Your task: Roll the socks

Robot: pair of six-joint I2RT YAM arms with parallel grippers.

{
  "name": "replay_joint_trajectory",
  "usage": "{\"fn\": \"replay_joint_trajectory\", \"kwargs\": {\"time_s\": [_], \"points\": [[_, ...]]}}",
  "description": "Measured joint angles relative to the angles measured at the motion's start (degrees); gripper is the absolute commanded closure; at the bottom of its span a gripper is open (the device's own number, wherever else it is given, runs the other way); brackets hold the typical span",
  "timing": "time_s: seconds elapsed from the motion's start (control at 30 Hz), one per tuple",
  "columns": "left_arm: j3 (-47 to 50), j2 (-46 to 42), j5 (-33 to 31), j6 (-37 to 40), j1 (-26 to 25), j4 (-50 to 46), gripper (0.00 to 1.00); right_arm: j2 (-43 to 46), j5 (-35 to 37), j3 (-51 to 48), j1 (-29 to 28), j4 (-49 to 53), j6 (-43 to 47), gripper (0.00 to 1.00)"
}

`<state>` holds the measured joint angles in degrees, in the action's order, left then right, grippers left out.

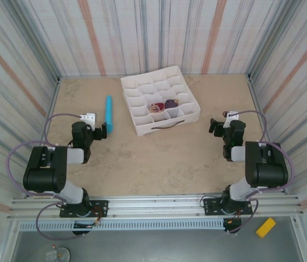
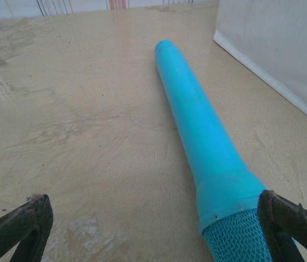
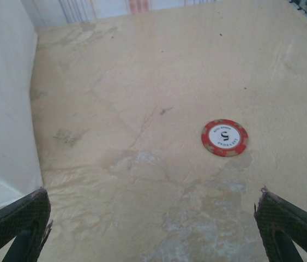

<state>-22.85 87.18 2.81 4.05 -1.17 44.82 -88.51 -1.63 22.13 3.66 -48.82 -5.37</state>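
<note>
Nearest from above, a small yellow block [image 1: 266,227] on the grey ledge at bottom right, then a metal rail [image 1: 153,203] carrying both arm bases. Left arm [image 1: 49,172] folded over the near left of the tabletop [image 1: 158,164], left jaws spread wide and holding nothing, just beside the near end of a light-blue cylinder [image 1: 108,113] lying flat. Right arm [image 1: 262,164] folded likewise on the right, right jaws wide and empty above bare tabletop. Toward the far middle, a white divided organiser [image 1: 145,130]; inside it a red-and-cream sock [image 1: 157,107] and a dark purple sock [image 1: 170,103], each bundled in its own compartment, the two compartments side by side toward the near right of the grid. From the left wrist: dark fingertips [image 2: 22,226] at the bottom corners, far apart, nothing gripped; light-blue cylinder [image 2: 197,131] running away across the tabletop, its mesh-covered near end right by the right-hand fingertip, touching or not impossible to tell; organiser wall [image 2: 278,49] at upper right. From the right wrist: fingertips [image 3: 289,224] wide at the bottom corners; red-and-white poker chip [image 3: 224,137] marked 5 flat on the tabletop ahead; organiser wall [image 3: 3,109] along the left edge.
</note>
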Motion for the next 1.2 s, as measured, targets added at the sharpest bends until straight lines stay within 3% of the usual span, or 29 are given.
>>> {"fn": "replay_joint_trajectory", "kwargs": {"time_s": [0.23, 0.4, 0.67, 1.2], "points": [[0.00, 0.00, -0.09, 0.00, 0.00, 0.00, 0.01, 0.00, 7.48, -1.09, -4.98, -1.73, 0.07, 0.01], [0.00, 0.00, -0.39, 0.00, 0.00, 0.00, 0.01, 0.00, 8.20, -0.96, -2.29, -0.92, -0.24, 0.01], [0.00, 0.00, -0.52, 0.00, 0.00, 0.00, 0.01, 0.00, 12.17, -0.96, -3.04, -0.92, -0.59, 0.01], [0.00, 0.00, -0.55, 0.00, 0.00, 0.00, 0.01, 0.00, 12.55, -0.96, -3.32, -0.92, -0.59, 0.01]]}}
